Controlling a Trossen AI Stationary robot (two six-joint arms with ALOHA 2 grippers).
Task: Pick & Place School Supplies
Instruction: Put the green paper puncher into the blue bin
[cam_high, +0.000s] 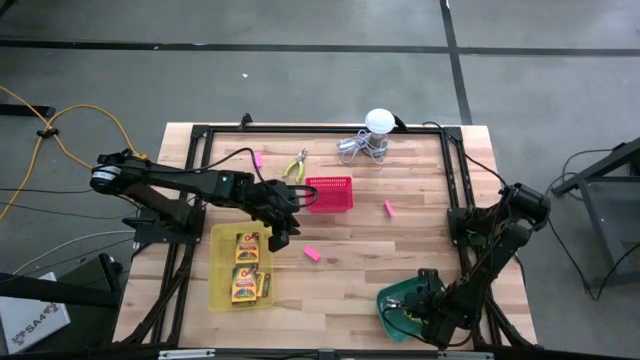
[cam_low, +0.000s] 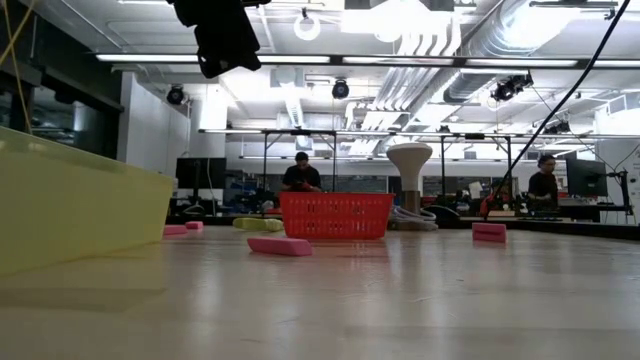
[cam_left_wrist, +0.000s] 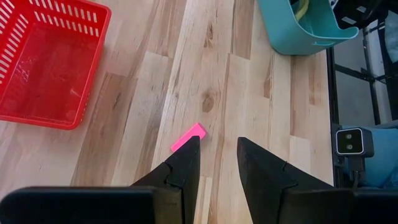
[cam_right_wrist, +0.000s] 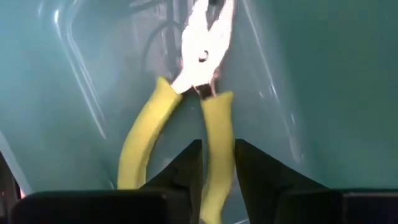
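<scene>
My left gripper (cam_left_wrist: 217, 146) hangs open above the table beside the yellow tray (cam_high: 222, 292), touching nothing. A pink eraser (cam_left_wrist: 188, 137) lies flat on the wood just beyond its fingertips. Crayon boxes (cam_high: 246, 268) lie in the yellow tray. Two more pink erasers (cam_high: 257, 158) (cam_high: 388, 208) and a second pair of pliers (cam_high: 296, 166) lie on the table near the red basket (cam_high: 330, 193). My right gripper (cam_right_wrist: 217, 149) is down inside the green tray (cam_high: 392, 300), shut on yellow-handled pliers (cam_right_wrist: 202, 56). My right gripper pinches one yellow handle (cam_right_wrist: 217, 127) of the pliers between its two fingers, which run along the handle. The other handle (cam_right_wrist: 146, 137) spreads free to the side. The metal jaws point away from the gripper, against the green tray's inner wall. Whether the pliers rest on the tray, I cannot tell.
A white ball with coiled wire (cam_high: 372, 140) stands at the far edge. The red basket (cam_left_wrist: 50, 62) sits just beyond my left gripper. A black frame rail runs round the table. People stand in the room behind the table (cam_low: 302, 172).
</scene>
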